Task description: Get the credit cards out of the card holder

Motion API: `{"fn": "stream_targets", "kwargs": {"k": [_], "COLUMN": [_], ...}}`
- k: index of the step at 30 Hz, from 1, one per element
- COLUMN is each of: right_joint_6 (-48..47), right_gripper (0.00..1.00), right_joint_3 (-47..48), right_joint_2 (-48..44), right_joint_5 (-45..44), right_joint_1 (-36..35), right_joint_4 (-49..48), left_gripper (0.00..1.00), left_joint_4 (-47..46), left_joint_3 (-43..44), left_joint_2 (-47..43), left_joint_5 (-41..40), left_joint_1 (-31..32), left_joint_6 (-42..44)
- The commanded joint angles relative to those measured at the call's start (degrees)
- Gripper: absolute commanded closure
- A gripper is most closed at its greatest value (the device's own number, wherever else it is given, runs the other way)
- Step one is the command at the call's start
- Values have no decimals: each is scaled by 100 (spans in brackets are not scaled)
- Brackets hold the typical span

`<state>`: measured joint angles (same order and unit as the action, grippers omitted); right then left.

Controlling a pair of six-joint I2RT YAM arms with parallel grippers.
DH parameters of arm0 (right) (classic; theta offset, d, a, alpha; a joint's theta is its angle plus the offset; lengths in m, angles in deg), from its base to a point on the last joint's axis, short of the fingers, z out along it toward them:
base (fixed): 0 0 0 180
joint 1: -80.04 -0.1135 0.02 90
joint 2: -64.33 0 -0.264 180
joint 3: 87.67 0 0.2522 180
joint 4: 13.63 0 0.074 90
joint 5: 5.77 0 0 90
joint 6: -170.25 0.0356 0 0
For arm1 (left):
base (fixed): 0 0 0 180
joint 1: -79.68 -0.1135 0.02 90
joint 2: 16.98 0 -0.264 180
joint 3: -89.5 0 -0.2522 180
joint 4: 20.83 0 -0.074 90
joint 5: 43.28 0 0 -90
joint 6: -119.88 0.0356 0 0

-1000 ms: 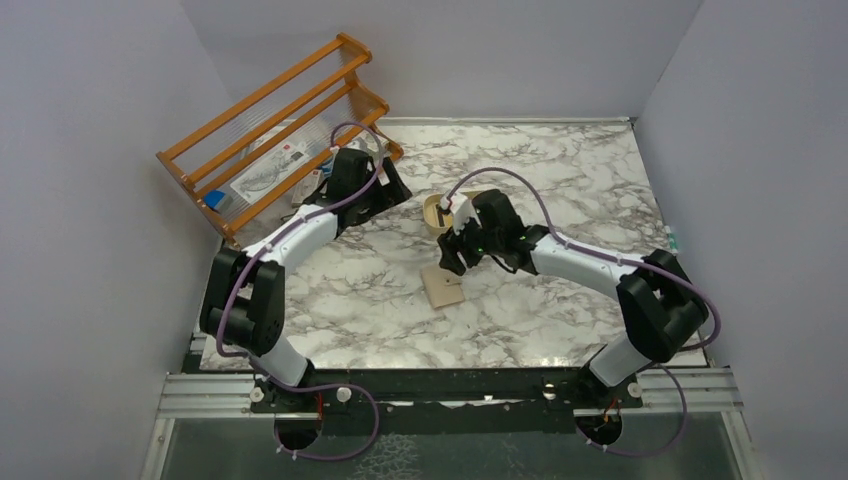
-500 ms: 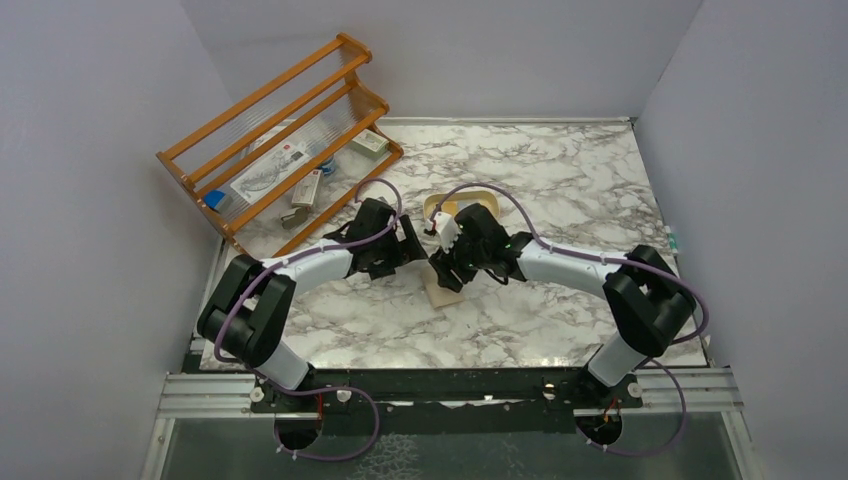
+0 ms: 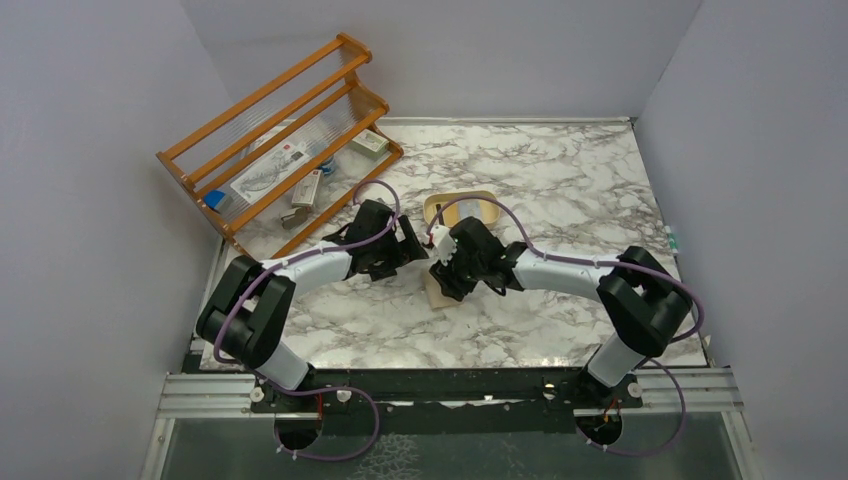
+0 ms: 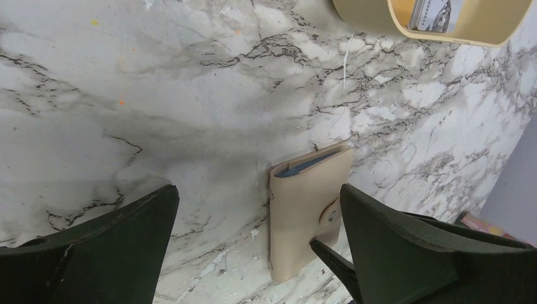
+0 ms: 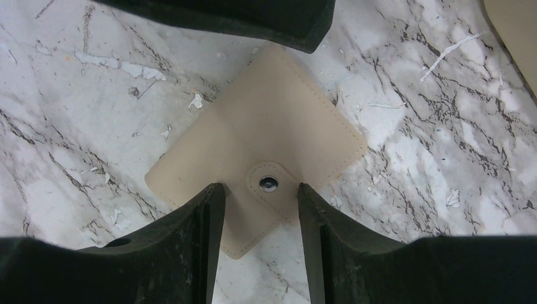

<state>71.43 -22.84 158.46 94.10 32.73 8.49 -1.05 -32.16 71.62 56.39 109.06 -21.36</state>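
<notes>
The card holder [image 3: 443, 290] lies flat and folded shut on the marble table [image 3: 560, 180], near its middle and a little toward the near side, with a cream tray [image 3: 470, 198] just beyond it on the far side. Its snap tab [image 5: 268, 185] is fastened on the upper face, and the left wrist view shows a thin blue edge [image 4: 307, 166] at the holder's far side. No credit cards show, so they are presumably inside, and the snap has to come undone first.

That appears to be why both arms crowd this one spot. The right end effector [image 5: 259, 190] sits low over the holder with its fingers [image 5: 212, 215] a modest way apart, one on each side of the tab, placed as if to pinch it or lift its edge. It holds nothing, and I cannot tell whether the tips touch the leather. The left end effector [image 4: 259, 193] hovers just to the left of the holder with its jaws spread wide and empty, the holder framed near its right finger [image 4: 380, 234]. It seems ready to pin the holder down while the other arm pulls.

A flat printed item [image 4: 430, 11] lies in the tray; what it is I cannot tell. A wooden rack [image 3: 270, 130] stands far left, well apart
</notes>
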Motion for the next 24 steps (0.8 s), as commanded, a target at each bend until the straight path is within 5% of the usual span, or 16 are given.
{"fn": "stream_targets", "kwargs": {"k": [1, 8, 15, 24], "right_joint_6": [139, 166, 322, 1183], "right_gripper": [50, 63, 99, 99], "right_joint_3": [-153, -18, 58, 7], "right_joint_2": [169, 381, 486, -30], "right_joint_5": [-313, -394, -413, 134], "right_joint_1": [-59, -59, -57, 220], "right_joint_4": [-27, 77, -46, -751], "left_gripper": [1, 1, 1, 1], "left_joint_4": [-5, -77, -274, -576], "left_joint_3": [-155, -233, -295, -281], "left_joint_2": [-96, -175, -46, 23], "left_joint_5": [97, 134, 302, 349], "left_joint_1": [41, 49, 71, 167], "left_joint_6": [-60, -99, -180, -281]}}
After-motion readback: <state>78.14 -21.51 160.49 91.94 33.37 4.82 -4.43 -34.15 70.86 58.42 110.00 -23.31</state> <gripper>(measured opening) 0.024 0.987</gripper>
